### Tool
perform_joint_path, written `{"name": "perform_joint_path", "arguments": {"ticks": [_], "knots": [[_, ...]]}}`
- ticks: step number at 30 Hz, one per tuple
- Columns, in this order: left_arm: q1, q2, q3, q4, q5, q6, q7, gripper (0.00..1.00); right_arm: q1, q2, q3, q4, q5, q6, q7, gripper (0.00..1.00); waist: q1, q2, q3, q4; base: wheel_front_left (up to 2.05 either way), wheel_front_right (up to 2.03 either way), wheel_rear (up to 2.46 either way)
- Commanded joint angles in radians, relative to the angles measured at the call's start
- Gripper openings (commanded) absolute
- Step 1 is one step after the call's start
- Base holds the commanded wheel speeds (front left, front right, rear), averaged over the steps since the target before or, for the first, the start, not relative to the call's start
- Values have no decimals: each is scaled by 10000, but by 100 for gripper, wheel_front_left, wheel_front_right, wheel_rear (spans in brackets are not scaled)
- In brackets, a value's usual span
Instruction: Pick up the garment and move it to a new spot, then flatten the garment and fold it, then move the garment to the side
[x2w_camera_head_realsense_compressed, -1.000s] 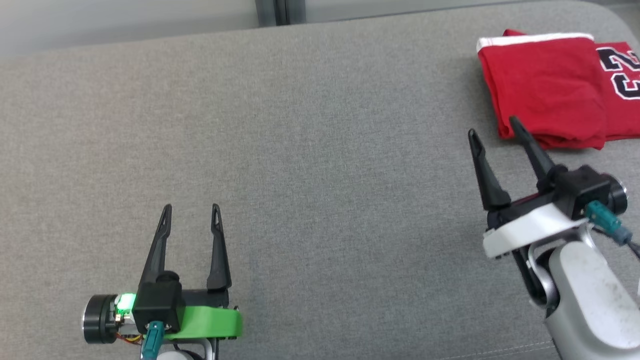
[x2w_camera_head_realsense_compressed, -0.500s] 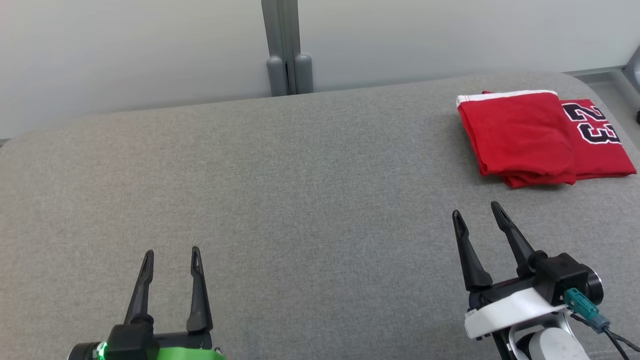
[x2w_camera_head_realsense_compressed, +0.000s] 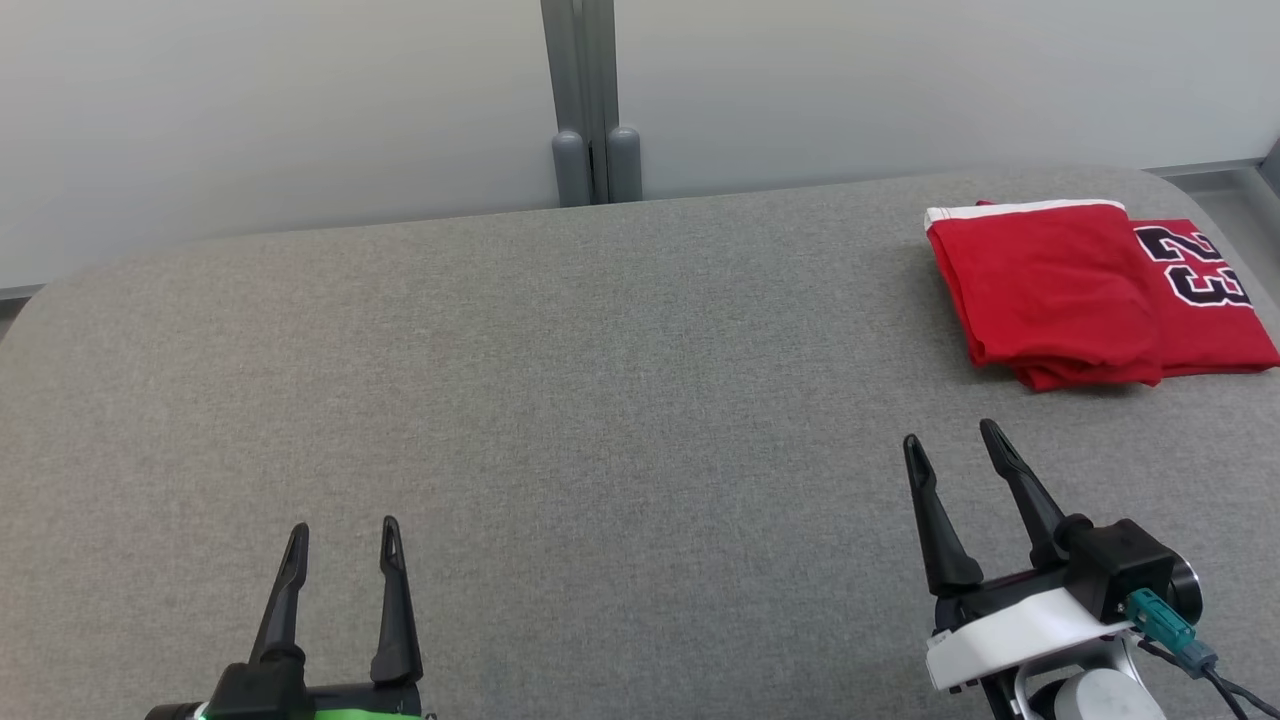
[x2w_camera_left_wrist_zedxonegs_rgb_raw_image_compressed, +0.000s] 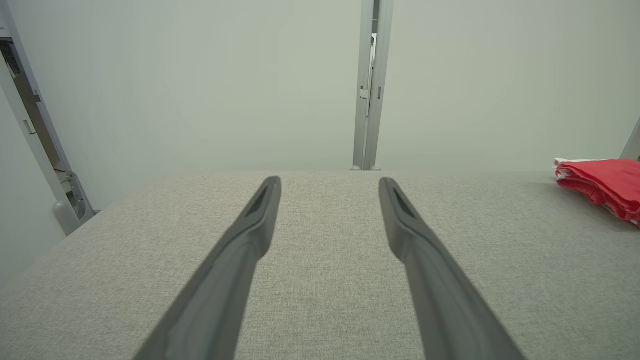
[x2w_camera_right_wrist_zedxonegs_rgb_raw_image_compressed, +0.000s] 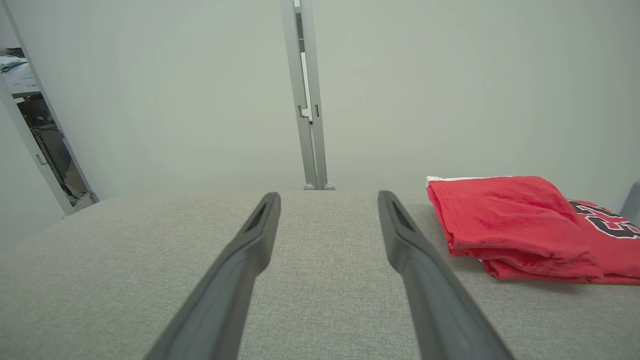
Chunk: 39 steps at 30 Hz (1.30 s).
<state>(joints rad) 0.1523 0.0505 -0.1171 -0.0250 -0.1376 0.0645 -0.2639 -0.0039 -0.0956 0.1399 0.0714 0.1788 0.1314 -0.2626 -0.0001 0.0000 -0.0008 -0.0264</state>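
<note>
- Base: one grey fabric surface, broad, with rounded far corners, before a pale wall.
- Behind its far edge, one grey upright post.
- One red garment, folded, with a white band along its far edge and dark numerals on its lower layer; it lies at the far right of the surface.
- At near right, the right gripper: fingers pointing away, leaning slightly left, spread wide, empty; near the garment but apart from it.
- At near left, the left gripper: fingers pointing straight away, spread wide, empty; well apart from the garment.
- Count: two grippers, two fingers each.
</note>
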Motion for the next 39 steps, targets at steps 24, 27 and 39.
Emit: {"name": "perform_joint_path", "arguments": {"ticks": [24,27,39], "knots": [[-424,184,145,595,-2929,-275,500,0,-145,-25,-251,423,2881,-2,544,0,1,0,15,54,0,0,0],[-531,214,186,714,-3467,-357,601,0,-192,-35,-308,482,3396,-2,649,0,1,0,15,59,0,0,0],[-922,308,367,1108,-5513,-649,995,0,-350,-57,-549,684,5350,-3,1059,0,1,0,17,82,0,0,0]]}}
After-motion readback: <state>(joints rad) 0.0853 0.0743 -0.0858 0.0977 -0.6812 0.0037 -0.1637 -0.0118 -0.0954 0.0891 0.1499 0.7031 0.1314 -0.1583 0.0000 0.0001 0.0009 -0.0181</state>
